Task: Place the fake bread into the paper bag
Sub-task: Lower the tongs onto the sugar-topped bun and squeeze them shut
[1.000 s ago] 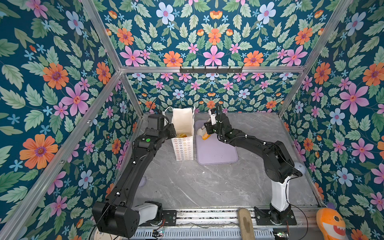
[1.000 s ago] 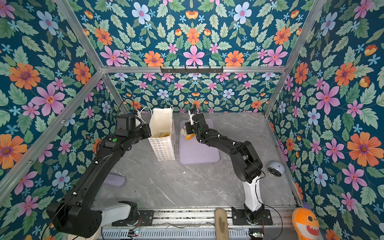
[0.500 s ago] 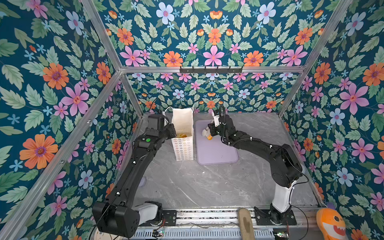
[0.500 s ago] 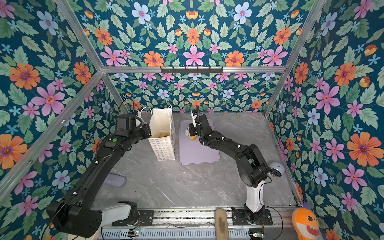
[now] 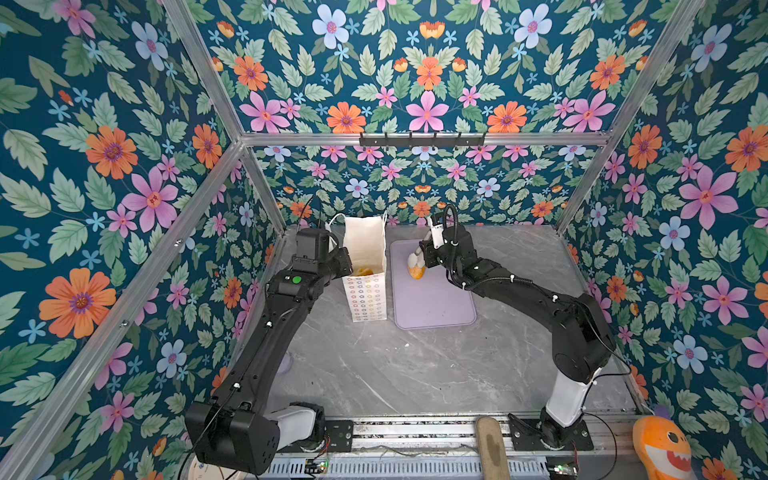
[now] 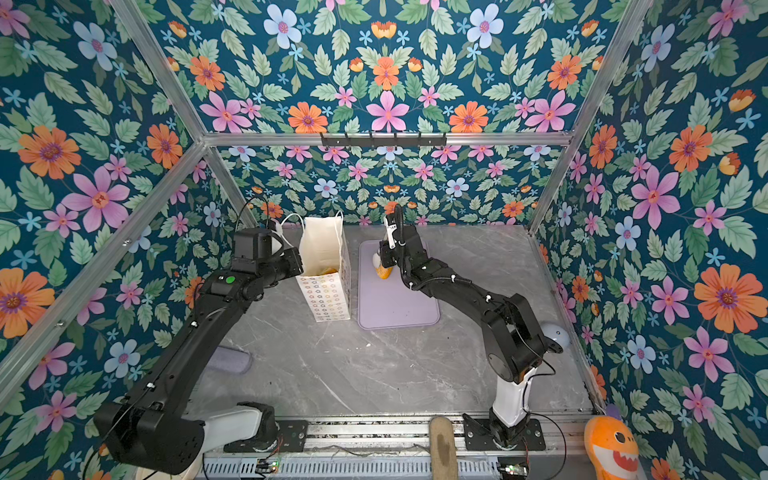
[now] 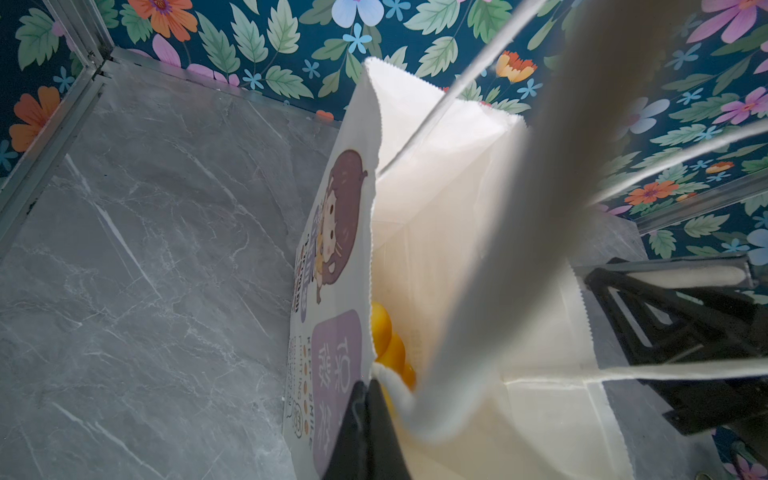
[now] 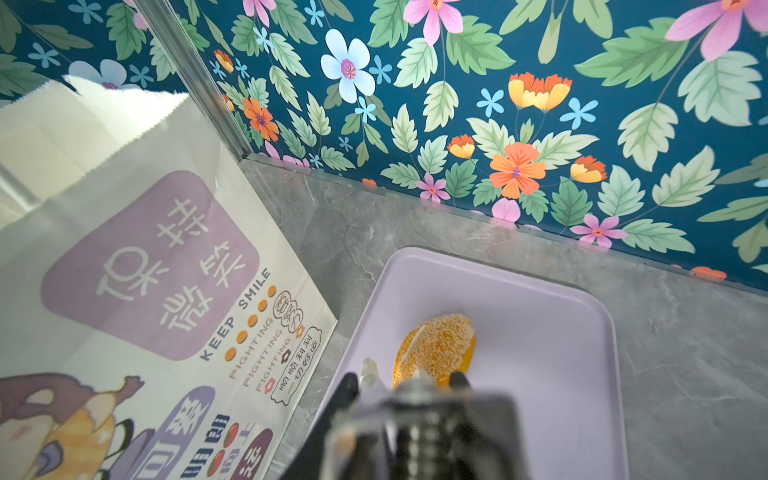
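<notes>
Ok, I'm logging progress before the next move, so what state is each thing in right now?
paper bag: upright, mouth open.
bread in the bag: orange pieces at the bottom.
purple tray: lying flat, holding one roll.
seeded roll: lying on the tray, not yet bagged.
left gripper: shut on the paper bag's rim.
right gripper: fingers astride the seeded roll; grip unclear.

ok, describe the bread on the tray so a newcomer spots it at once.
On the grey marble tabletop, right of the tall white paper bag, lies a shallow lilac tray. Near its far end sits a small oval golden-orange toy roll. It's the only bread outside the bag, and its top is coated in pale seeds.
</notes>
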Action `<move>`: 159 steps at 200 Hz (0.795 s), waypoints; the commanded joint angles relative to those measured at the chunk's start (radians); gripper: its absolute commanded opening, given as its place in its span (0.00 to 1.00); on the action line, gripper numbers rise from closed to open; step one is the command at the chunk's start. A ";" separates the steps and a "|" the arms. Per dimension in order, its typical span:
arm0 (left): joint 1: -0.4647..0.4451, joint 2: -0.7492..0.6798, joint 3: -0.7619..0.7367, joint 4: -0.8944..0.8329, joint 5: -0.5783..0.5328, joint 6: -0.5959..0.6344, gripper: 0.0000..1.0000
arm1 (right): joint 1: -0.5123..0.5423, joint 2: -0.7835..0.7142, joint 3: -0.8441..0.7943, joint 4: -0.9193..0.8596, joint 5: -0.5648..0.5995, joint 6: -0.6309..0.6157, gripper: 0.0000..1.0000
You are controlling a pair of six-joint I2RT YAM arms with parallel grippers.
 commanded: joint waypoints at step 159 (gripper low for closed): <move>0.001 0.002 0.002 0.012 0.013 0.005 0.00 | 0.010 0.094 0.080 -0.005 0.162 0.018 0.51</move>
